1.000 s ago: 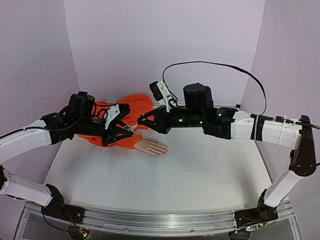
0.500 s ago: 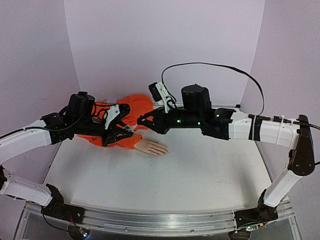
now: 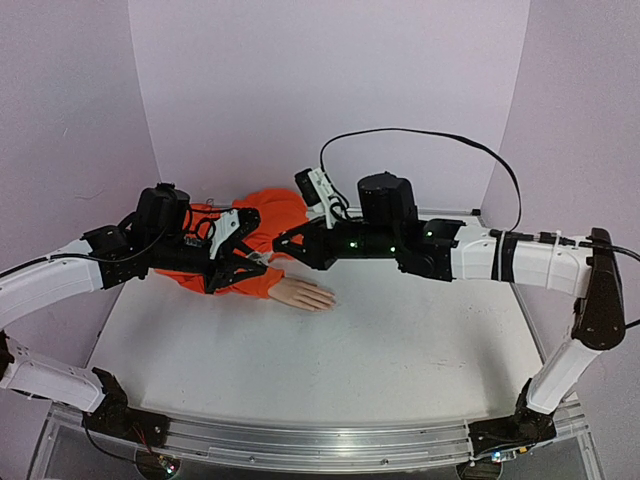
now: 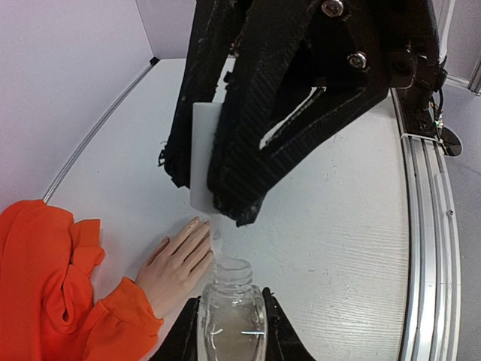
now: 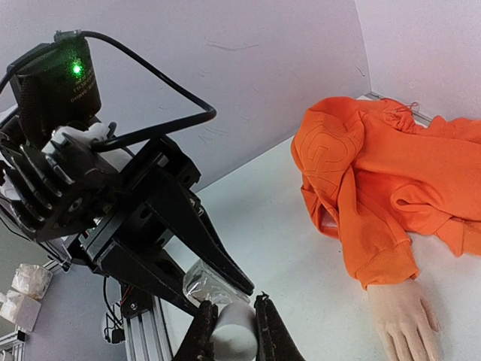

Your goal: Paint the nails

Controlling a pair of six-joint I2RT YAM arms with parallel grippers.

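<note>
Cloth of an orange sleeve (image 3: 272,210) lies bunched on the table (image 3: 400,350) under and behind the left fingers (image 3: 246,264). These are closed tight around a small clear bottle (image 4: 231,314), its open neck facing the right fingers (image 3: 285,243). Those, just to the right, are clamped on a white cap (image 5: 234,331) held close over the bottle's mouth. Nearer the arms' bases than the 2 sets of fingers, the mannequin hand (image 4: 174,265) rests palm down on the table near the bottle. Its nails (image 4: 197,221) point rightward, away from the left fingers, apart from bottle and cap.
</note>
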